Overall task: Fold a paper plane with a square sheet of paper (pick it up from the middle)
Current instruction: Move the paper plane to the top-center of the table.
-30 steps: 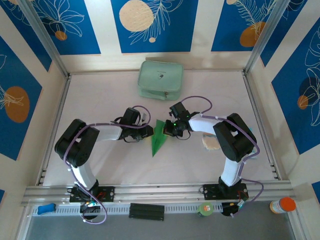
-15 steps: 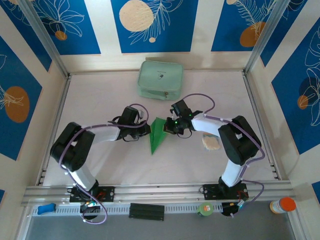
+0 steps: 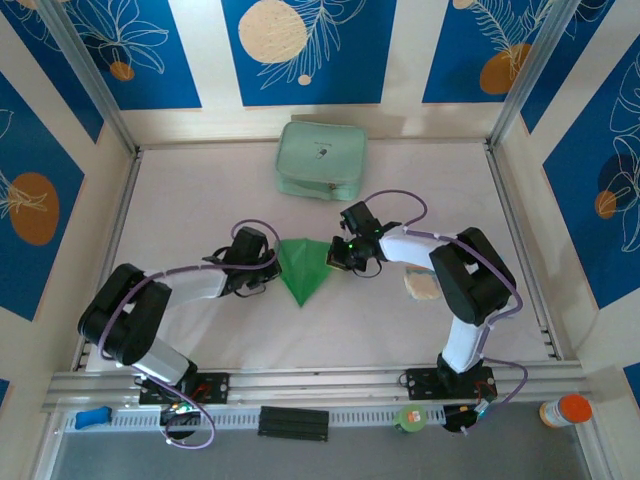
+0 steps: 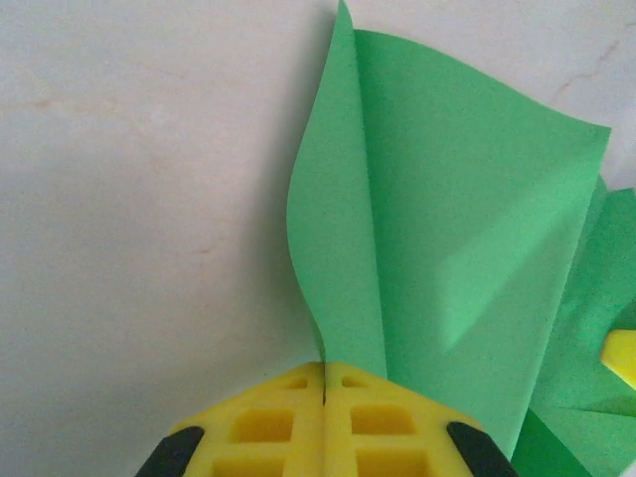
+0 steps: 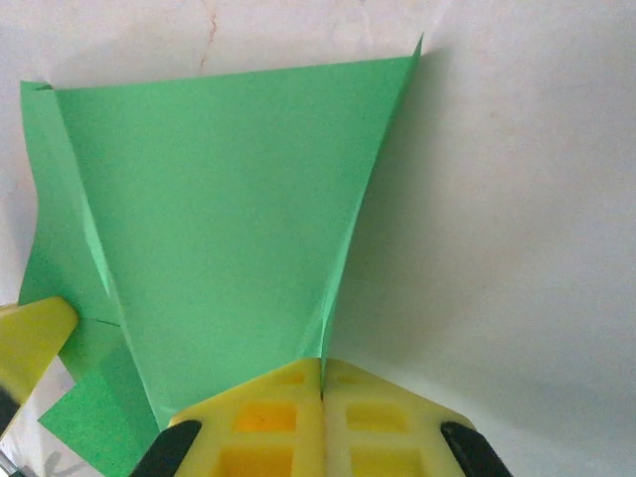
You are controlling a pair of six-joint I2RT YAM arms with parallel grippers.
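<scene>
Both arms reach low over the middle of the table (image 3: 190, 205), elbows bent outward. The left gripper (image 3: 272, 270) and right gripper (image 3: 336, 256) each pinch an opposite wing of the plane (image 3: 304, 268), spread wide between them, tip toward the bases

The white table (image 3: 190, 190) sits in a box of walls, a back wall (image 3: 205, 60) far past the jaws and a left wall (image 3: 40, 300) and right wall (image 3: 575, 230) out to their sides, all white with blue panels (image 3: 310, 80) of pale leaves and orange circles, with grey metal bars (image 3: 95, 85) in the corners.
</scene>
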